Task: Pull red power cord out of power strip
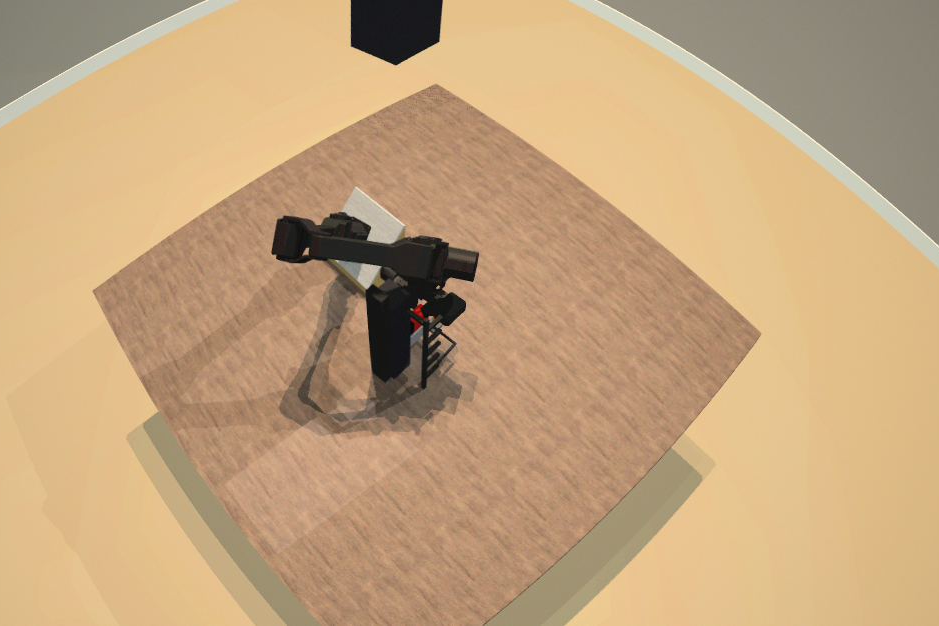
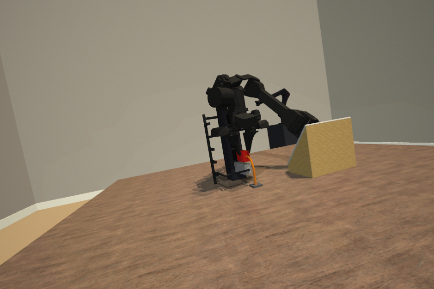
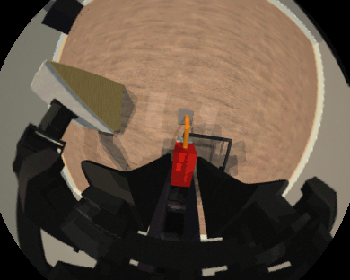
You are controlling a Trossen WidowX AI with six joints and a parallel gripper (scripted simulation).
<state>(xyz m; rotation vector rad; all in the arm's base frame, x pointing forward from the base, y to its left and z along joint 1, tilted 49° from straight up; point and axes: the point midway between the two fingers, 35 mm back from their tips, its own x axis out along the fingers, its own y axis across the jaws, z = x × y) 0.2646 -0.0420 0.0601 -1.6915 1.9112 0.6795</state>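
Right, my end effector (image 3: 181, 183) straddles the red plug (image 3: 182, 164), fingers partway in and squeezing, but I doubt they grip it yet. Plug sits in the grey power strip (image 2: 241, 168), orange cord (image 2: 252, 169) arcing beside it. Next: clamp, then pull straight up.

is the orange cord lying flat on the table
No, the cord arcs up from a small grey base to the red plug.

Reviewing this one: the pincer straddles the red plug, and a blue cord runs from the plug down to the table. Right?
Not quite: the cord is orange, not blue, as the exterior view shows. The pincer does straddle the red plug, and the cord does run down to the table.
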